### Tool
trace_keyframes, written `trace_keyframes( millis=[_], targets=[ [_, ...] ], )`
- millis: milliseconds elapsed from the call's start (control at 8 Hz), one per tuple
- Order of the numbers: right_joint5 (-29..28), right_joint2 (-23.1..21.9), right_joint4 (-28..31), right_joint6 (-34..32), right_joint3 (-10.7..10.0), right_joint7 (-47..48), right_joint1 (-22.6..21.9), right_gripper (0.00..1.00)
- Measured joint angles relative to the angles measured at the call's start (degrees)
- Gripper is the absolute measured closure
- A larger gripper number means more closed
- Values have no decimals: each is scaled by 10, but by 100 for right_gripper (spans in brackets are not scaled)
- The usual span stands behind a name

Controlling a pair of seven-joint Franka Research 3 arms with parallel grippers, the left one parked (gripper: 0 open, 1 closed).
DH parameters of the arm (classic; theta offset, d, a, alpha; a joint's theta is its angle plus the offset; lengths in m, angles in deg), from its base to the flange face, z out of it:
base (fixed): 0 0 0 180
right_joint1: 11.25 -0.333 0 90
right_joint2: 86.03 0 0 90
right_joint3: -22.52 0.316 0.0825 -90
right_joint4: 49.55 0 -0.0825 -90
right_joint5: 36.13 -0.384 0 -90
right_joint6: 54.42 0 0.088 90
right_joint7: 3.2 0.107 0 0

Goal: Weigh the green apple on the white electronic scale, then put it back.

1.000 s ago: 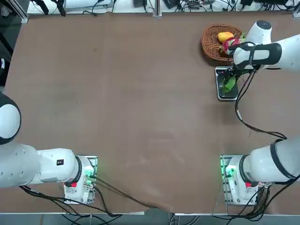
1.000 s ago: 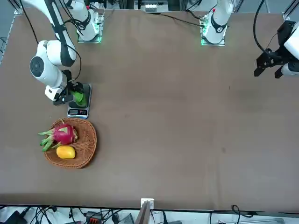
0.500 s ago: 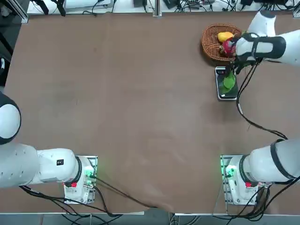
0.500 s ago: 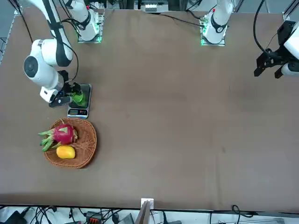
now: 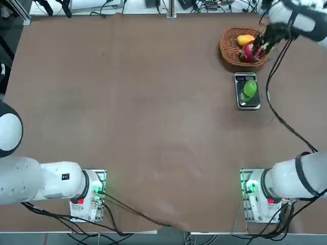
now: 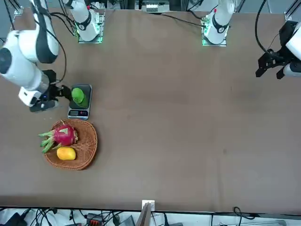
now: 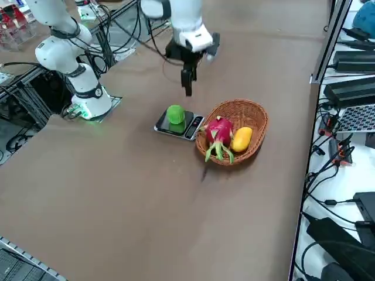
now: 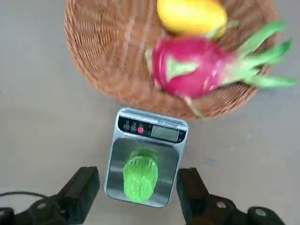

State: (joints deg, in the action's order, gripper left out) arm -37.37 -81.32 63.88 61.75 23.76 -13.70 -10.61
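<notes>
In the top view, one small bright-green apple (image 5: 250, 89) sits on one flat rectangular electronic scale with a dark plate and silvery-white rim (image 5: 247, 103) on the brown worktop (image 5: 138, 117). Just beside it, one round woven wicker basket (image 5: 228, 49) holds two fruits: one yellow oval fruit (image 5: 245, 40) and one pink dragon fruit with green spikes (image 5: 250, 51).

In the front view, the right gripper (image 6: 68, 92) is near the scale.

In the right side view, the gripper hangs above the worktop, apart from the one apple.

In the right wrist view, its two black jaws stand open, holding nothing.
</notes>
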Motion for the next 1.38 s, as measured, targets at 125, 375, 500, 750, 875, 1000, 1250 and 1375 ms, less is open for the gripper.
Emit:
trace_keyframes(
  millis=[125,375,500,750,875,1000,1250,1375],
  targets=[
    [0,0,-22,-7,0,1,0,0],
    [0,1,-50,-14,1,9,-1,0],
    [0,1,-61,-26,2,13,-2,0],
    [0,1,-76,-33,2,14,-5,0],
    [0,1,-85,-42,2,15,-7,0],
    [0,1,-93,-54,2,15,-9,0],
    [0,0,-129,-99,2,16,-9,0],
    [0,-2,-158,-136,2,16,-9,0]
  ],
)
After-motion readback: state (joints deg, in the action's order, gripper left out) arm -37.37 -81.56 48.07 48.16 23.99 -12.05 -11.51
